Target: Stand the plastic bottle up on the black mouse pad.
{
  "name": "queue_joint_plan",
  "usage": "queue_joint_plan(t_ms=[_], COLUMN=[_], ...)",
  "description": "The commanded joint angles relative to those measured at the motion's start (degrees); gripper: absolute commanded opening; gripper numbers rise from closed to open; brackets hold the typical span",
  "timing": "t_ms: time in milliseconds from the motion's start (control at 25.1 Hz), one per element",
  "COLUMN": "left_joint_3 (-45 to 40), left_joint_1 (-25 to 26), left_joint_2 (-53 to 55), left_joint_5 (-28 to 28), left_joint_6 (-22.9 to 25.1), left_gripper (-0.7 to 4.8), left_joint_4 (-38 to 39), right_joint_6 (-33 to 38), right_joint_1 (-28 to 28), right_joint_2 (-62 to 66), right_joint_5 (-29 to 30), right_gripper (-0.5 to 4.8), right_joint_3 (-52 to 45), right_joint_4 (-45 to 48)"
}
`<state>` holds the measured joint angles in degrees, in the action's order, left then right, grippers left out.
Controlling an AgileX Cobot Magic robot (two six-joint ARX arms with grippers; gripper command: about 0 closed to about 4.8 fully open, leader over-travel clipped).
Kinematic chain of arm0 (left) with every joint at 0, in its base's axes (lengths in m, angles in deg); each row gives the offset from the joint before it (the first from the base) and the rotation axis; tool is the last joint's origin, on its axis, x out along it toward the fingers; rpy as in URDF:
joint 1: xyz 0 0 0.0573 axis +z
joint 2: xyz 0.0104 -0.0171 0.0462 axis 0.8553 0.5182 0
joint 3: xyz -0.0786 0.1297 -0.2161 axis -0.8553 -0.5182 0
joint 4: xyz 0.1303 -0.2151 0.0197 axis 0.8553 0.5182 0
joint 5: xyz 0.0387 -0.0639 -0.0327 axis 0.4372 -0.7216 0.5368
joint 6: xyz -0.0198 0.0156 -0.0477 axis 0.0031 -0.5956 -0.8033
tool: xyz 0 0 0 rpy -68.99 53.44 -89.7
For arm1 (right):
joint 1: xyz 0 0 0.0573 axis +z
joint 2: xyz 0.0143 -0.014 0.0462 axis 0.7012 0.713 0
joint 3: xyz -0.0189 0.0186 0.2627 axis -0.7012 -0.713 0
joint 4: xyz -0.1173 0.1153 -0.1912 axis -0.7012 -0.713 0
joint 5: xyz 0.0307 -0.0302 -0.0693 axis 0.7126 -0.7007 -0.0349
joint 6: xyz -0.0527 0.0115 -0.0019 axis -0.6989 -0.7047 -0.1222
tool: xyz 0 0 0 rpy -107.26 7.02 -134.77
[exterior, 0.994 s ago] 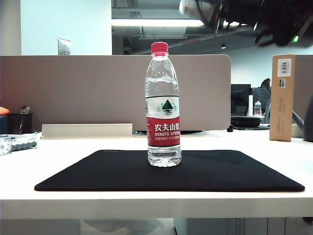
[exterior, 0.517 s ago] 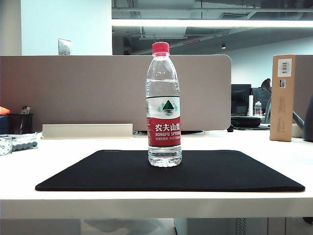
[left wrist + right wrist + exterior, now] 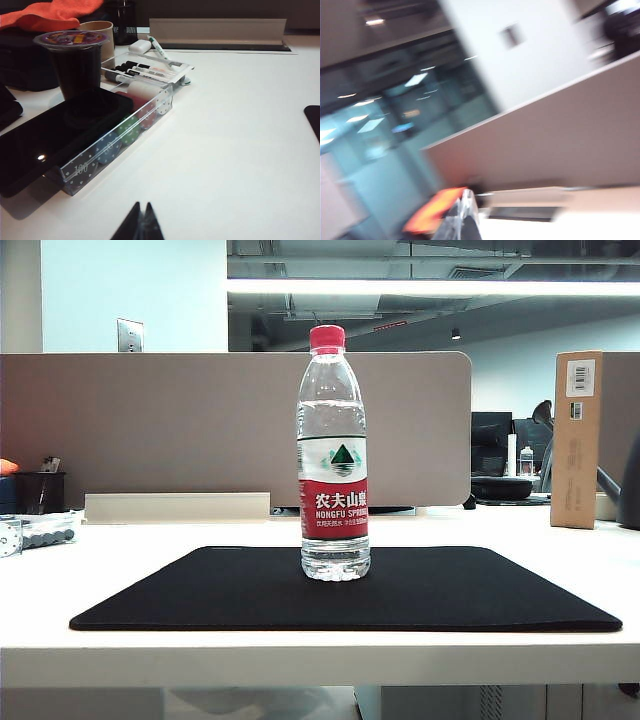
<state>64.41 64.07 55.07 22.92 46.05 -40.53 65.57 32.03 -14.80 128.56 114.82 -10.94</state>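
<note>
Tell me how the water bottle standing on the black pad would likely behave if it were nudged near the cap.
The bottle is tall and narrow, so a high nudge would probably tip it. It looks nearly full of water, so it is likely fairly heavy and steadier than an empty one. Once down, its round body would likely roll on the pad.

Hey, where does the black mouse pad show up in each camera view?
Exterior view: the black mouse pad spans the table's front middle, the plastic bottle upright on it.
Left wrist view: only its rounded corner at the frame's edge, beyond the shut left gripper.
Right wrist view: not in it.
Shared landmark: the white trough below the partition.
</note>
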Motion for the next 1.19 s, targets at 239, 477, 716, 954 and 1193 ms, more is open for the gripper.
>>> queue_joint_plan(t_ms=[239, 477, 716, 954, 1193], left_joint_3=[0.26, 0.26, 0.26, 0.26, 0.26], left_joint_1=[0.04, -0.24, -3.39, -3.41, -3.37], left_joint_2=[0.02, 0.02, 0.02, 0.02, 0.02], left_joint_5=[-0.13, 0.04, 0.00, -0.22, -0.15], left_joint_6=[-0.17, -0.17, -0.17, -0.17, -0.17], left_gripper=[-0.04, -0.04, -0.04, -0.04, -0.04], left_joint_4=[-2.58, -5.20, -5.07, -4.92, -4.79], right_joint_6=[-29.94, -29.79, -30.97, -31.08, -31.08], right_joint_1=[1.16, 1.14, 1.01, 5.03, 5.66], right_joint_2=[-24.85, -37.24, -46.80, -50.84, -52.87], right_joint_5=[-14.71, -23.93, -24.87, -24.22, -22.51], right_gripper=[-0.06, -0.05, -0.05, -0.01, -0.01], right_joint_3=[-17.46, -28.63, -36.92, -37.48, -37.51], right_joint_4=[-25.92, -26.71, -26.64, -32.63, -34.42])
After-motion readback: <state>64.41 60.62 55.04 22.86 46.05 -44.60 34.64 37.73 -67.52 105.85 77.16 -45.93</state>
